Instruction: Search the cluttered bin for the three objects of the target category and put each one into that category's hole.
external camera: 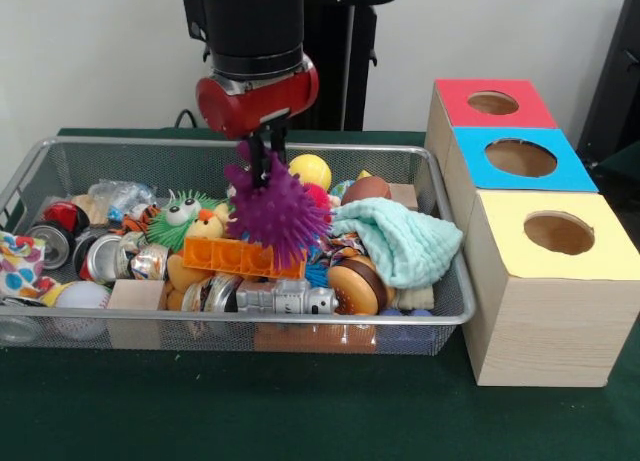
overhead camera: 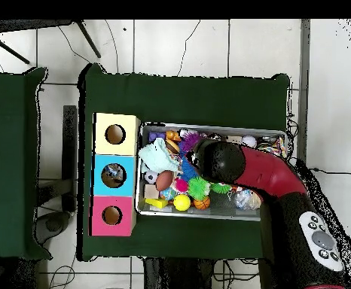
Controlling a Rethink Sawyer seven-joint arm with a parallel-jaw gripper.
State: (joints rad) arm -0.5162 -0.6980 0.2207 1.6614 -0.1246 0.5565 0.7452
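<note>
gripper (external camera: 262,153) closed on purple spiky ball (external camera: 279,213), hanging above wire bin (external camera: 440,316) clutter, well apart from three-hole box (external camera: 545,311). risk: soft spikes slip from pinch, ball falls among toys.

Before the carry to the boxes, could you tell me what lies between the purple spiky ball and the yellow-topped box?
In the front view, the mint cloth lies between the purple spiky ball and the yellow-topped box.

fingers (external camera: 262,153) gripping purple spiky ball (external camera: 281,213), above wire bin (external camera: 300,319)

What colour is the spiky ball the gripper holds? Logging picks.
Purple spiky ball, clearest in front view.
</note>
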